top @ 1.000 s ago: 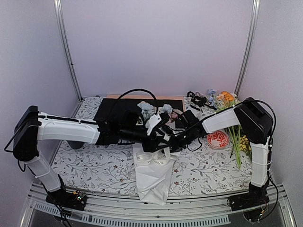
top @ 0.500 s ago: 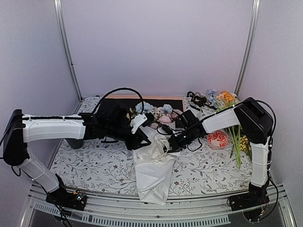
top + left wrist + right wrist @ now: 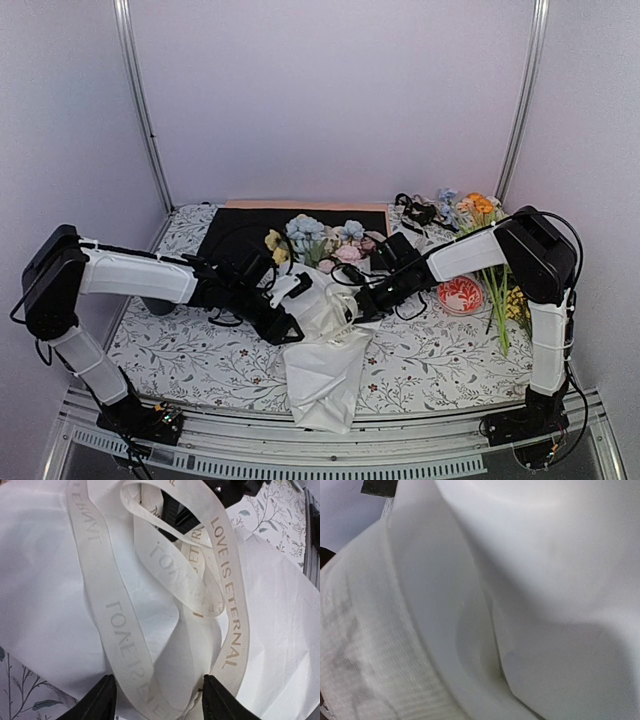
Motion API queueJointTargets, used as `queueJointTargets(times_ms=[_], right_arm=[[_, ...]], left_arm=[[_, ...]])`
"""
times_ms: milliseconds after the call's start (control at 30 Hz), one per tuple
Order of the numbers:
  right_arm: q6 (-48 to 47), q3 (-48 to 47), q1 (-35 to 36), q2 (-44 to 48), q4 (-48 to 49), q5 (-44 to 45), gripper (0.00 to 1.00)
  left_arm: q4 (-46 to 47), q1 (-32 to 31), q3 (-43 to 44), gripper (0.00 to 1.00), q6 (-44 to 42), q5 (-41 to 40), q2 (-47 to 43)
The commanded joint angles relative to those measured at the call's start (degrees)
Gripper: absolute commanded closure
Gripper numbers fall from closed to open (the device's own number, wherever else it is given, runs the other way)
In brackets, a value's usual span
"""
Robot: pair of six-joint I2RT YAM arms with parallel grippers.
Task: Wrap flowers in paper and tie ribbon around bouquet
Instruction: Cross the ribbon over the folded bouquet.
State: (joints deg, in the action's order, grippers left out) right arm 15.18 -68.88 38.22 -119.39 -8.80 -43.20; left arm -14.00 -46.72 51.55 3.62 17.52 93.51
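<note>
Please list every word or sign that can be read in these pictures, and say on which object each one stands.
"LOVE IS ETERNAL": printed along the ribbon, on its right loop in the left wrist view.
"LOVE": on the same ribbon's left strand, seen upside down.
Marks on the ribbon in the right wrist view: too blurred to read.
Top view: no readable text.

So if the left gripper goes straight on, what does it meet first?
Likely the ribbon, looped right ahead of the left gripper, with the paper just behind; depth is unclear.
</note>
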Motion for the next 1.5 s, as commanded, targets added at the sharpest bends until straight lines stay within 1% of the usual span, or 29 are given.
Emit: queueJointTargets(times_ms=[0,67,167,200,267,300,400,500,633,767,867,933,1100,1200,1300,1367,1400,1433,1467], right_arm=[[-0.35,-0.02,0.02,-2.07,-2.28,2.33,0.89],[-0.33,-0.02,0.03,-2.05,-2.28,2.33,0.89],[-0.25,-0.02,0.02,-1.85,-2.29,2.50,0.89],[-0.24,-0.02,0.08,-1.77,-2.28,2.51,0.89],[-0.37,-0.02,0.03,-1.72,-2.28,2.59,0.89],[-0.41,-0.02,0.02,-1.70,-2.32,2.67,0.89],[-0.47,-0.02,0.02,-1.71,-2.36,2.73,0.89],[-0.50,0.01,0.02,-1.94,-2.45,2.78,0.89],[-0.47,0.00,0.02,-1.94,-2.45,3.01,0.87],[-0.49,-0.02,0.02,-2.01,-2.54,2.91,0.85],[-0.52,-0.02,0.02,-2.44,-2.75,2.70,0.84],[-0.54,-0.02,0.02,-2.72,-2.80,2.61,0.83],[-0.61,-1.78,0.04,-2.75,-3.14,2.61,0.83],[-0.68,-1.95,0.02,-2.77,-3.24,2.52,0.83],[-0.63,-2.21,0.09,-2.88,-3.33,2.43,0.83],[-0.59,-2.31,0.04,-3.02,-3.34,2.29,0.83],[-0.62,-2.37,0.02,-3.02,-3.33,2.18,0.83],[-0.66,-2.39,0.03,-2.99,-3.33,2.09,0.83],[-0.67,-2.44,0.03,-2.97,-3.41,2.11,0.83]], left_arm=[[1.90,-0.28,0.38,0.43,1.05,5.29,1.38],[1.07,-0.37,0.55,0.49,0.83,5.03,1.94],[-0.59,-0.32,0.47,0.66,0.51,2.75,1.92],[-0.62,-0.24,0.17,0.72,0.82,1.33,1.48],[-0.75,-0.22,-0.19,0.89,1.25,-1.00,0.45],[-0.80,-0.17,-0.15,1.00,1.41,-2.02,-0.17],[-0.11,-0.15,0.15,1.00,2.49,-6.17,-3.35],[0.42,-0.21,1.19,1.00,2.61,-12.76,-8.73],[-1.18,-0.04,3.98,1.00,1.55,-19.52,-14.87],[-1.01,-1.18,4.07,1.00,-0.61,-18.91,-22.84],[-0.29,-2.73,2.54,1.00,-2.98,-16.55,-29.62],[-0.03,-3.44,0.92,1.00,-2.89,-14.48,-33.50],[0.06,-4.08,-5.03,1.00,3.21,-11.28,-41.54],[-1.56,-4.35,-9.81,1.00,9.03,-12.56,-44.69],[-3.40,-4.72,-13.90,1.00,16.95,-16.81,-45.91],[-5.61,-4.70,-16.43,1.00,23.48,-23.20,-46.48],[-6.58,-4.76,-17.67,1.00,28.56,-26.12,-47.02],[-7.18,-4.73,-19.65,0.98,31.75,-27.90,-47.55],[-7.84,-4.70,-21.09,0.93,34.71,-29.02,-48.14]])
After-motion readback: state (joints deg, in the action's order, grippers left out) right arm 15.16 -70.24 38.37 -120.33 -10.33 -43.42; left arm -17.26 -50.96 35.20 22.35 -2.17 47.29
